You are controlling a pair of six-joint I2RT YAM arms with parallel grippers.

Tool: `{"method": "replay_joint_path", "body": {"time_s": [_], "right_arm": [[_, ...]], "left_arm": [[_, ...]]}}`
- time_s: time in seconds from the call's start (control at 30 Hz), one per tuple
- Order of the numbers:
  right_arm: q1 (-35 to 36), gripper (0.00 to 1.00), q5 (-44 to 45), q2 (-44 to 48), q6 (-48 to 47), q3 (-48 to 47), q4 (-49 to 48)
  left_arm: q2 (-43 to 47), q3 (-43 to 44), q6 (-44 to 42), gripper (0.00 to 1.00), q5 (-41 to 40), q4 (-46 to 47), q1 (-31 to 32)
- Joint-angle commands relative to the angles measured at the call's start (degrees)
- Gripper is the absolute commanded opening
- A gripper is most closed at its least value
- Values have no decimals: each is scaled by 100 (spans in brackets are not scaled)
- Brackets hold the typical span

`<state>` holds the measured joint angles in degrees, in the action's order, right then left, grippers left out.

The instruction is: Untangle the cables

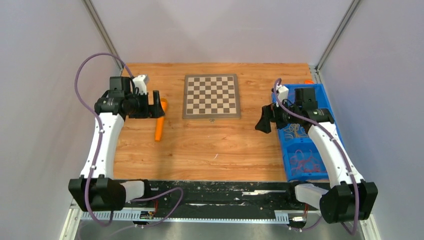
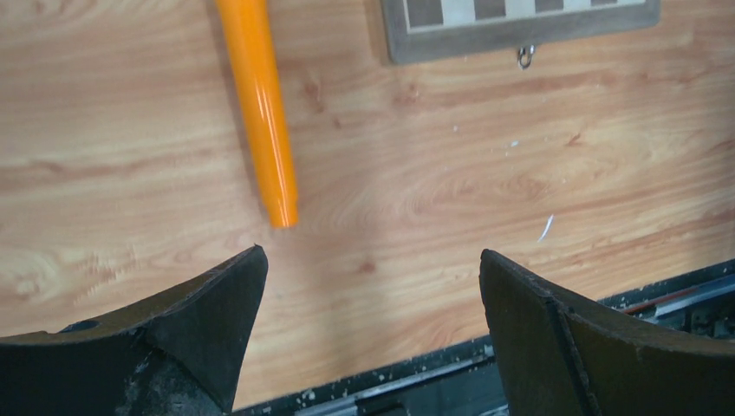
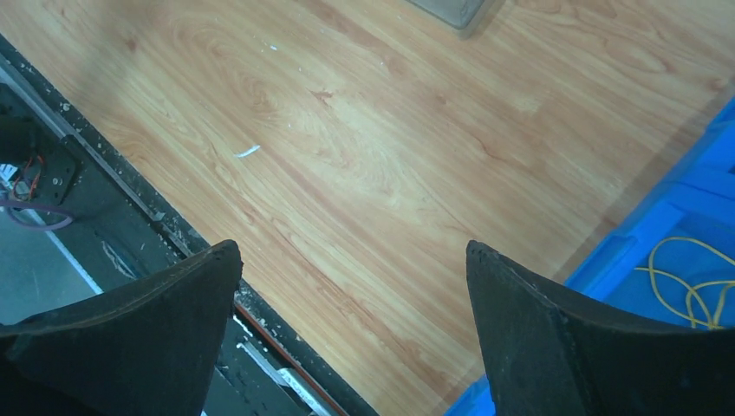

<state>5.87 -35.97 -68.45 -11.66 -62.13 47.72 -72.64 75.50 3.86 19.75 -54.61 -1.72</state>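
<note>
The wooden table [image 1: 210, 150] carries everything. At its right edge stands a blue bin [image 1: 286, 161], its long side running from near to far. A chessboard [image 1: 211, 95] lies at the far middle. An orange cylinder [image 1: 159, 128] rests on the left side, no part of this job. The cables sit inside the bin in two bundles. The yellow cables [image 1: 298, 131] are coiled in small loops about midway along it, and the reddish-orange cables [image 1: 306, 162] are bunched in the nearer part. The loops have no clear long axis of their own. The right gripper [image 1: 263, 123] hangs over bare wood just beside the bin's left wall, fingers spread wide with nothing between them. Its wrist view shows the yellow loops [image 3: 685, 286] beyond its right finger, inside the blue wall. The left gripper [image 1: 156, 105] is well apart from the bin on the far side of the board. It is also spread and empty, with the cylinder's end just ahead of it. By my reading the right arm is plainly the nearer one, and it needs to shift rightward over the wall before it can come down on the yellow bundle.
</note>
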Motion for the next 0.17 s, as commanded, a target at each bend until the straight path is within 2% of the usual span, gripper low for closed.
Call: {"method": "replay_joint_path", "body": {"time_s": [0.0,0.13], "right_arm": [[9,100,226,461,-83,94,-538],[26,100,146,455,-48,-29,-526]], "left_arm": [[580,-433,2,100,-172,51,0],[603,-351,-21,100,-278,-1,-6]]}}
